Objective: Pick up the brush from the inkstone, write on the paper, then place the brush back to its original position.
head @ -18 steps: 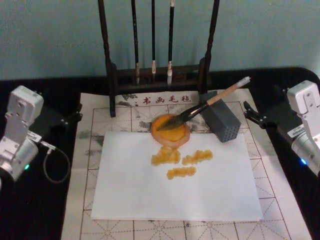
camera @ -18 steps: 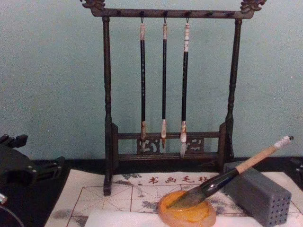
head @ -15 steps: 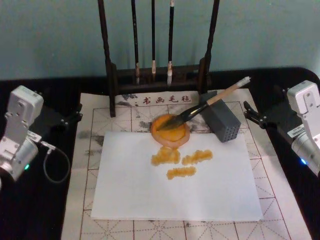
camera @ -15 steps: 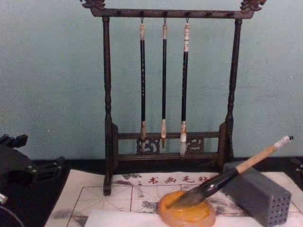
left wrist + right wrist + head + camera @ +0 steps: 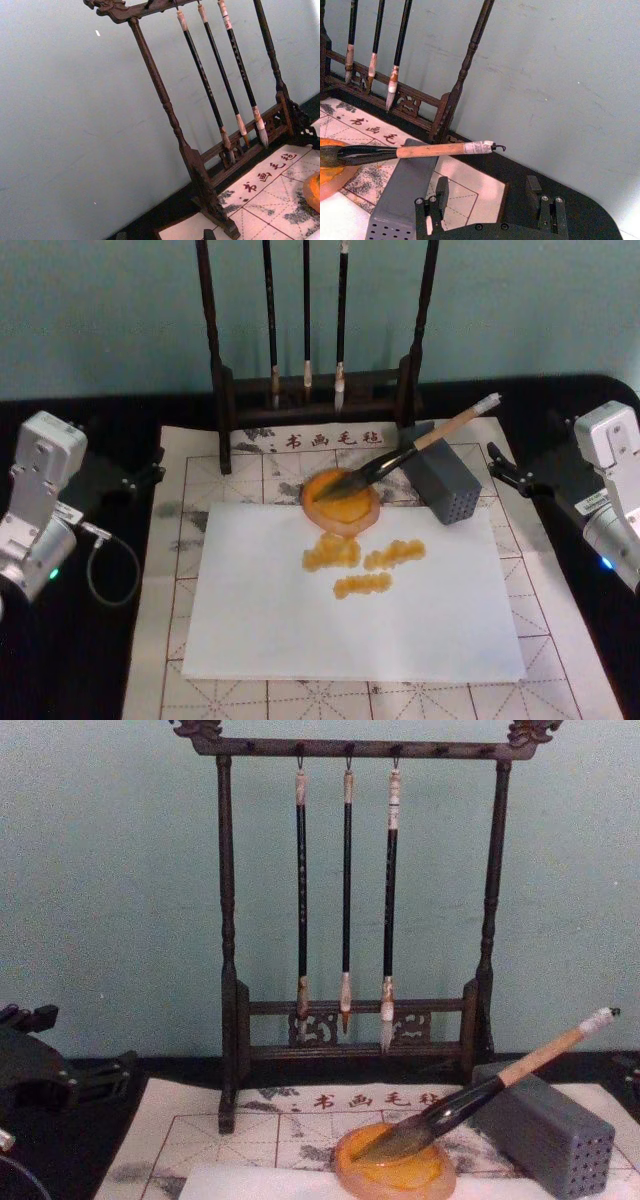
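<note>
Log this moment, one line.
brush: tuft in inkstone, handle on block | paper: three orange marks | left gripper: open, left of mat | right gripper: open, right of mat

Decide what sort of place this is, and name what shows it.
Probably a calligraphy desk: a rack of hanging brushes, a gridded mat, and the brush resting on the inkstone.

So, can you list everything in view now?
rack: one, dark, at back.
thin brushes: three, black, hanging on rack.
mat: one, pale gridded, in front of rack.
paper: one, white with orange marks, on mat.
inkstone: one, orange, at paper's far edge.
block: one, grey, right of inkstone.
brush: one, tan and black, tuft in inkstone, handle on block.
left gripper: one, black, left of mat, jaws open.
right gripper: one, black, right of mat, jaws open.
</note>
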Motion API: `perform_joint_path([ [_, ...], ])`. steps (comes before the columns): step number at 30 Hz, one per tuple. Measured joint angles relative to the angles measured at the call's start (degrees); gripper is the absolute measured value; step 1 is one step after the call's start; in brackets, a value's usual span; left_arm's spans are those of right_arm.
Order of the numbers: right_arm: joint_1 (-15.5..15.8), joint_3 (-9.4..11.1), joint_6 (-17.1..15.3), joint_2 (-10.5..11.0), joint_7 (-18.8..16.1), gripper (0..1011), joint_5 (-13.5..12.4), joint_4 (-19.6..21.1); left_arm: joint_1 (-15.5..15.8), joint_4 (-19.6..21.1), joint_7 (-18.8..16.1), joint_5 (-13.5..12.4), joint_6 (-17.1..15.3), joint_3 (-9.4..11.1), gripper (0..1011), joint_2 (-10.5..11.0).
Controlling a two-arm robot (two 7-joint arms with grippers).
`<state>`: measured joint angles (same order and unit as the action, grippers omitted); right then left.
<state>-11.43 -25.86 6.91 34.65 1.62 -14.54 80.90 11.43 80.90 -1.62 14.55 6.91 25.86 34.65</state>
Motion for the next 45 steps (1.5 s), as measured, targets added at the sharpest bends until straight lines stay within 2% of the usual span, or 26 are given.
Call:
perform_joint_path([
  [45,0.00,0.00,0.00,0.00,0.00,1000,0.00,0.00,0.00,0.00,0.00,0.00,0.00,0.00,1001,0.00],
])
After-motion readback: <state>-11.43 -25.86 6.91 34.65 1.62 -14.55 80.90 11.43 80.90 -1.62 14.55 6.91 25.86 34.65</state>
